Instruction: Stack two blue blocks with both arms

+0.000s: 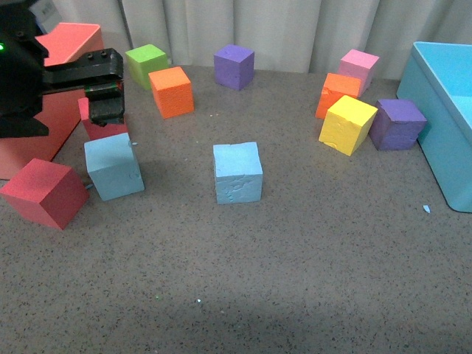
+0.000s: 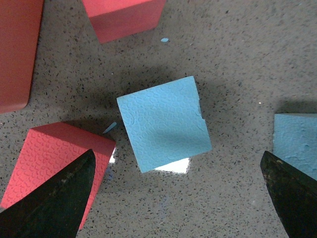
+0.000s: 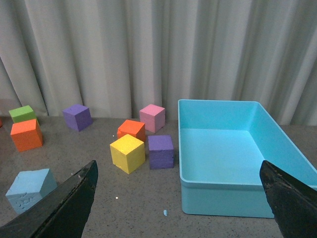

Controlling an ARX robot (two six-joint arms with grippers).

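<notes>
Up front, from the body camera: two blue blocks on the grey bench [image 1: 295, 280]. Left blue block [image 1: 113, 166] near the left side, middle blue block [image 1: 237, 172] well apart from it, out in the open. Both flat on the bench, not stacked yet. Left end effector [image 1: 108, 110] hanging over the left blue block, holding nothing. Red block [image 1: 43, 193] just beside that blue one. No right arm to see from here.

Down from the left wrist: looking straight onto the left blue block [image 2: 163, 124], lying between the two black fingers [image 2: 54, 198]. Spread wide, nothing pinched. Turned a bit crooked to the fingers. Red block [image 2: 59, 158] partly hidden under one finger. Edge of the middle blue block [image 2: 297, 141] near the other finger.

Over at the right wrist: right end effector [image 3: 178, 166] spread wide too, empty, up off the bench. Middle blue block [image 3: 29, 188] well apart from it, not between the fingers. Big turquoise bin [image 3: 223, 198] close ahead.

Could go wrong like this: could land a finger on the red block if brought straight down, and shove it, or nip red and blue together. Could also twist or drop the soft block when squeezing, because of the crooked angle. Could tip and tumble off later if set down off the middle.
</notes>
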